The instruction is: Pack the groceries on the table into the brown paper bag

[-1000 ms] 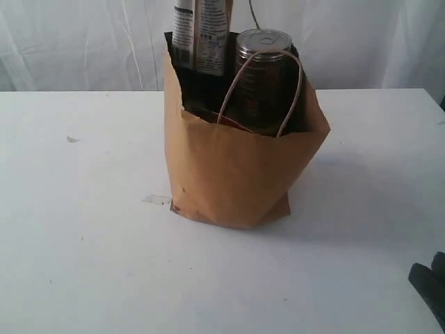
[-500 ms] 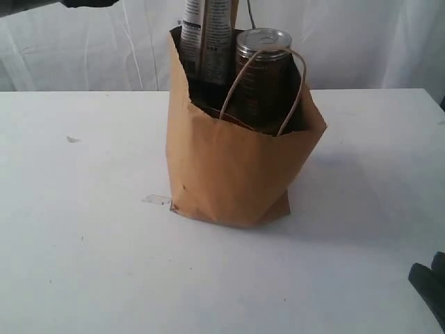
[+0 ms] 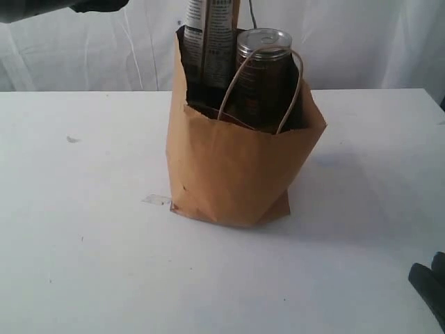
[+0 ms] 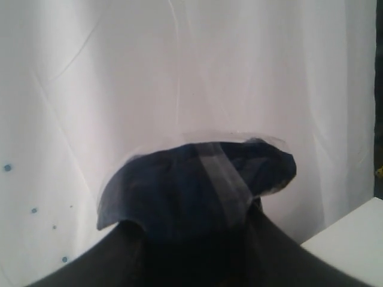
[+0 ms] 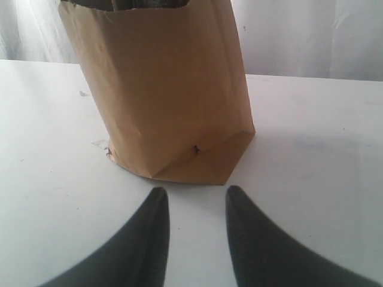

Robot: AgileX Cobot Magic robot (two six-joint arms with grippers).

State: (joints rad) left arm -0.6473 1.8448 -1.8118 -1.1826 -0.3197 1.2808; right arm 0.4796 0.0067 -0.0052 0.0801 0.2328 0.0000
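Left fingers are clamped on the end of the long dark-blue pasta packet, up high against the white curtain, and the packet fills the gap between them. Down on the counter, the brown paper bag stands upright about midway between the left and right edges, top open. The silver-topped tin stands inside, lid above the paper rim, a cord handle looped in front of it. Beside the tin, on the side toward the left edge, a tall labelled packet stands in the bag too (top out of frame, so I can't tell if it's the one I hold). Right fingers hang low near the counter's near right corner, parted a little with nothing between them, pointed at the bag's base and apart from it.
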